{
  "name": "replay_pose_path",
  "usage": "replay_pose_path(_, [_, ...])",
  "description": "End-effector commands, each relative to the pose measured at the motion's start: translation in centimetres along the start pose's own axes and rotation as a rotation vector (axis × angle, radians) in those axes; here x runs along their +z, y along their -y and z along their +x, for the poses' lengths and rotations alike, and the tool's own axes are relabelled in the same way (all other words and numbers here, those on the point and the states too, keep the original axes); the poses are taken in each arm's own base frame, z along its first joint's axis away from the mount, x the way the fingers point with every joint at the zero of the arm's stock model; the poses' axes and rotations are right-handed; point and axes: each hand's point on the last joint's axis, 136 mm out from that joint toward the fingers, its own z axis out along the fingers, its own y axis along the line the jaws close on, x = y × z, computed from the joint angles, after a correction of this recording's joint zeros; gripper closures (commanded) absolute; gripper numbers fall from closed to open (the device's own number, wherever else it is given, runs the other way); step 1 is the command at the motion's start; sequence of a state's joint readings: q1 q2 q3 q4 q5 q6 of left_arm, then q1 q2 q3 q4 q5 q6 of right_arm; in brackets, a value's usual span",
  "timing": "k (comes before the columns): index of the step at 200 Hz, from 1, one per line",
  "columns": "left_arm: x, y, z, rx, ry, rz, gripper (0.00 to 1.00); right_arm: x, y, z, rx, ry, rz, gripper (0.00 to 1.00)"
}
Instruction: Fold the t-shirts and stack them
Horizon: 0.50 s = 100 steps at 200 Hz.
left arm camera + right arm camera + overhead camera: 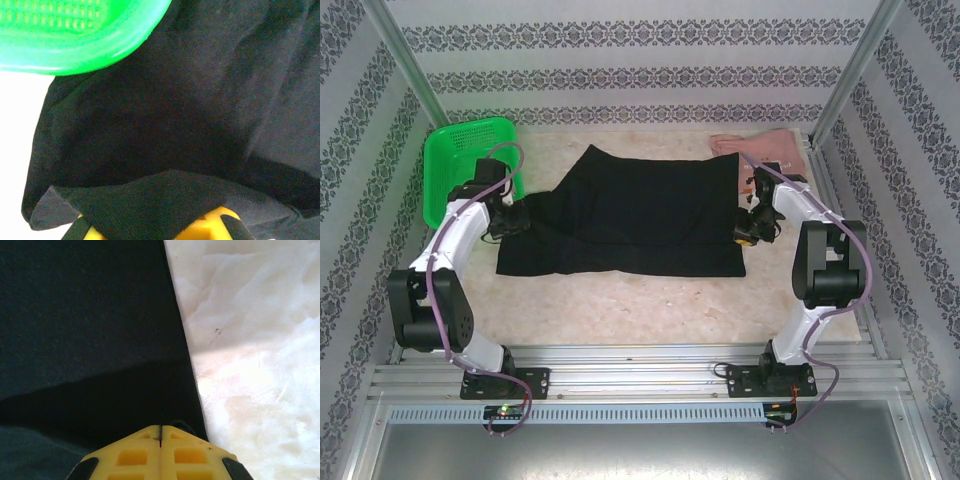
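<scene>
Your black t-shirt lay spread flat across the middle of the table, its long lower edge toward the arms' bases and its upper left part narrowing toward the back wall. The pink t-shirt sat bunched at the far right corner, right beside the black one.

Your left gripper was raised well above the table at the black shirt's left edge, just beside the green basket in the far left corner. From the left wrist, a raised fold of the black cloth draped over the yellow fingers and hid their tips, so you could not tell how far apart they stood or whether they had hold of the fabric. The basket's rim curved across the upper left of that view, with the shirt reaching right up to it.

Your right gripper was down at the shirt's lower right corner. From the right wrist, its two yellow fingers were pressed together with only a thin seam between them, closed at the shirt's right hem, where a small dark bit of cloth showed at the tips. The straight hem ran away from the gripper, black fabric to its left and bare pale tabletop to its right.
</scene>
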<state>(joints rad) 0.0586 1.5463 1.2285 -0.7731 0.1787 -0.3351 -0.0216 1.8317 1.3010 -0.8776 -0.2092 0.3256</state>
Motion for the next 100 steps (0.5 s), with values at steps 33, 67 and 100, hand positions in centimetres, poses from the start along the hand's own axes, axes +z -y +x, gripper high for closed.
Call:
replay_pose_path(33, [1.1, 1.2, -1.9, 0.084, 0.018, 0.007, 1.0, 1.1, 0.1, -0.6, -0.033, -0.001, 0.032, 1.0])
replay_pose_path(67, [1.5, 1.8, -2.8, 0.112, 0.016, -0.001, 1.0, 1.6, 0.2, -1.1, -0.03, 0.0, 0.038, 1.0])
replay_pose_path(100, [2.4, 2.0, -3.3, 0.131, 0.002, -0.011, 1.0, 2.0, 0.3, -1.7, -0.035, -0.004, 0.052, 1.0])
